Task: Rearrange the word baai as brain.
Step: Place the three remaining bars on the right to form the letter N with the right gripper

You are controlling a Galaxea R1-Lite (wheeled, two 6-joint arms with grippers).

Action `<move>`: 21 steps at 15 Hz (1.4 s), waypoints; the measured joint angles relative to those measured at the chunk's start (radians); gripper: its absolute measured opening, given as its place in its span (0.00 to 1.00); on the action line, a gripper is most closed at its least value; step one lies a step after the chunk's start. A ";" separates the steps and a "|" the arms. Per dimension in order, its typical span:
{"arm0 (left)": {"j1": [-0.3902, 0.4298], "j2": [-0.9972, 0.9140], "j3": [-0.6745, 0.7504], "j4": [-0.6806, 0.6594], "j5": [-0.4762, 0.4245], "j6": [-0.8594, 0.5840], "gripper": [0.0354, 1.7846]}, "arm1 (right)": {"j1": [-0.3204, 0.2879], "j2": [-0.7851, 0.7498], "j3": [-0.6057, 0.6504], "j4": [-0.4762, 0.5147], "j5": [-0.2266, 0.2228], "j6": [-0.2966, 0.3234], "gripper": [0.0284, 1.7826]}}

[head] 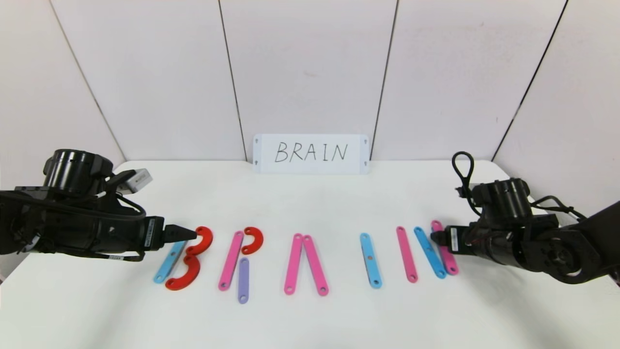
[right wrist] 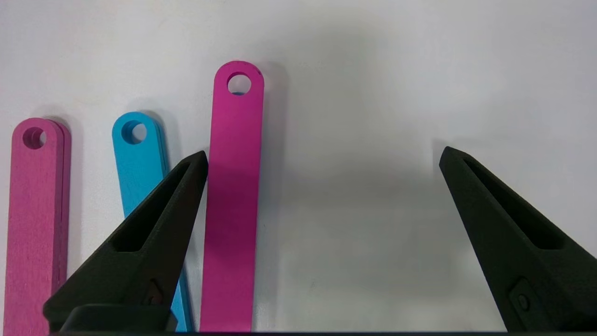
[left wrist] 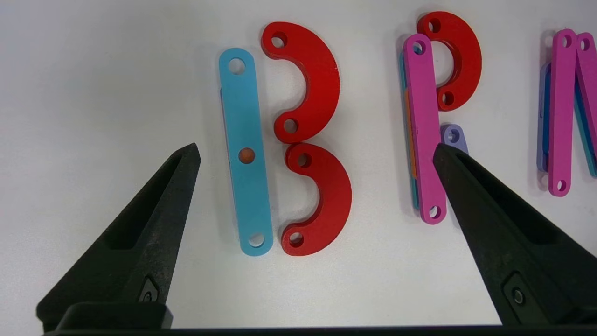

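You saw a white card [head: 311, 154] with "BRAIN" handwritten in black, which stood against the pale panelled wall [head: 310, 68] at the far edge of the white table [head: 310, 320], centred between the two angled side panels.

Head cam sits high, looking forward and down over the whole table [head: 310, 320], card [head: 311, 153] at 12 o'clock. Left wrist cam hangs close over the B, straight down. Right wrist cam is even closer over the last bars. Head cam shares both patches, at 9 and 3 o'clock.
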 joint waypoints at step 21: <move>0.000 0.000 0.000 0.000 0.001 0.000 0.98 | 0.058 0.009 -0.033 0.012 -0.003 0.007 0.97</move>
